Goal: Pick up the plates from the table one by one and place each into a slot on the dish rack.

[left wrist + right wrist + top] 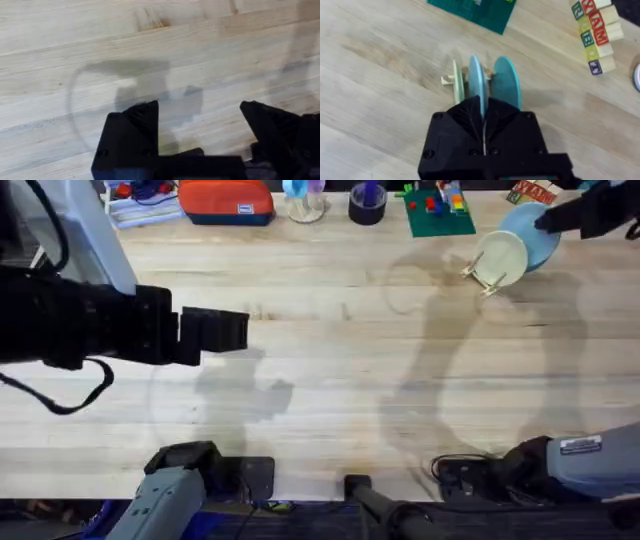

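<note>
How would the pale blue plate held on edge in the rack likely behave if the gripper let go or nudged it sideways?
The pale blue plate looks thin and rigid, probably light. Standing on edge between the cream plate and teal plate, it might roll or tip, though the dish rack should steady it.

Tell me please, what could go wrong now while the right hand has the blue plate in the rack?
1. The right hand grips the pale blue plate between the cream plate and the teal plate; a sideways pull might knock either one.
2. The dish rack looks small and light, so lifting before letting go could tip it.
3. The alphabet blocks stand close by; a wide retreat may hit them.
</note>
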`<state>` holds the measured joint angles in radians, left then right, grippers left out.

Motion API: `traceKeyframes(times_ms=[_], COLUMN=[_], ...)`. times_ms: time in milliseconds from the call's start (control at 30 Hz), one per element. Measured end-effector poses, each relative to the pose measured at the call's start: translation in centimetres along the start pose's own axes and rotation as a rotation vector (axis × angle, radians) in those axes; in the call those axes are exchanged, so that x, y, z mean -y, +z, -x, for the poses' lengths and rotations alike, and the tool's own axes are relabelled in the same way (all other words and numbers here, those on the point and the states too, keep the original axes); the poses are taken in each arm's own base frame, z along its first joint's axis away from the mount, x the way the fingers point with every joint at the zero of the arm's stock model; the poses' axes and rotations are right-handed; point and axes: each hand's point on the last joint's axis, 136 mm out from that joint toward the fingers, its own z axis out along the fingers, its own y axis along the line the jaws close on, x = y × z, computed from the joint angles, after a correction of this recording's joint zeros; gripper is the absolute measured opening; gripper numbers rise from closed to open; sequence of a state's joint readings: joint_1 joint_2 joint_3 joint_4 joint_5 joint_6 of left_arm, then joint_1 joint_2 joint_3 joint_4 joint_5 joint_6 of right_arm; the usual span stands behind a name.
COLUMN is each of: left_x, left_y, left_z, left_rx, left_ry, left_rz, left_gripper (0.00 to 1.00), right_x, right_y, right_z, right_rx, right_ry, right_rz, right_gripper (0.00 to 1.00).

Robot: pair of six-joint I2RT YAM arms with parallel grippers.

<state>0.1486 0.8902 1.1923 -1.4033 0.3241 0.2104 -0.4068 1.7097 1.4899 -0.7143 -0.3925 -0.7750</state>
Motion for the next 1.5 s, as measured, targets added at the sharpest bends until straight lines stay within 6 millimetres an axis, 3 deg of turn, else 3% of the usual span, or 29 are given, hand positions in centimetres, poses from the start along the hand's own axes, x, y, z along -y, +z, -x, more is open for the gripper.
traceKeyframes(times_ms=[333, 900, 1167, 1400, 1500], left_x=[0.0, 0.0, 0.0, 0.0, 0.0], left_y=[0.0, 0.0, 0.0, 0.0, 0.0], left_z=[0.0, 0.0, 0.0, 0.0, 0.0], left_rx=[0.0, 0.0, 0.0, 0.0, 0.0], left_ry=[0.0, 0.0, 0.0, 0.0, 0.0], left_rz=[0.0, 0.0, 0.0, 0.0, 0.0], left_gripper=[0.994, 0.993, 0.993, 0.993, 0.993], right_x=[0.5, 0.5, 0.4, 0.4, 0.4], right_y=[1.4, 1.6, 3.0, 3.1, 3.1], right_z=[-1.4, -1.5, -2.5, -2.5, -2.5], right_rx=[-0.053, -0.056, -0.082, -0.084, -0.084], right_ry=[0.008, 0.007, 0.023, 0.024, 0.023], right_rz=[-0.001, 0.003, 0.029, 0.03, 0.03], right_gripper=[0.028, 0.028, 0.028, 0.028, 0.073])
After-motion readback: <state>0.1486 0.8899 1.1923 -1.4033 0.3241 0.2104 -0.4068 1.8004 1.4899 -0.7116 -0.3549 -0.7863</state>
